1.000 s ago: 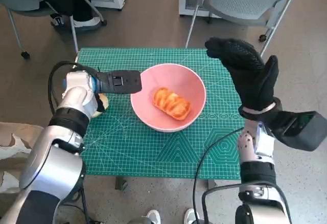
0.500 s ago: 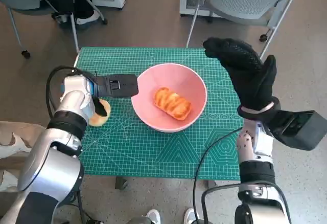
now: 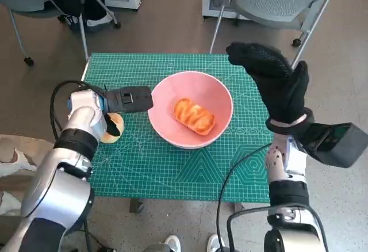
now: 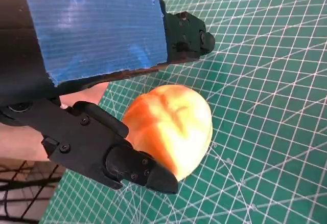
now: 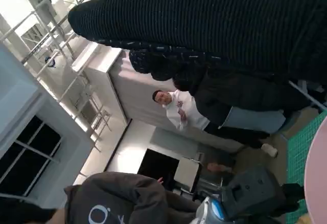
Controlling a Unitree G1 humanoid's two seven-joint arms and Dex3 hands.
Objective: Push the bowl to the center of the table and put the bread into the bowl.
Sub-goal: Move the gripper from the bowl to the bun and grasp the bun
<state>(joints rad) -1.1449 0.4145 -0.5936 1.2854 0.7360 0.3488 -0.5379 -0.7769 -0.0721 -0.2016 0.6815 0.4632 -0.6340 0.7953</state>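
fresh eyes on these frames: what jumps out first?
The pink bowl near the middle of the green mat, with a golden piece of bread lying inside it. Next, the gloved right hand, raised above the mat's far right corner with nothing in it. The left hand sits low at the mat's left edge over a second, round bun, its fingers right beside the bun.

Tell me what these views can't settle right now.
- Head view: the left hand covers most of the round bun.
- Left wrist view: whether fingers actually grip the bun.
- Right wrist view: glove fills the top; the bowl is cut off at the edge.
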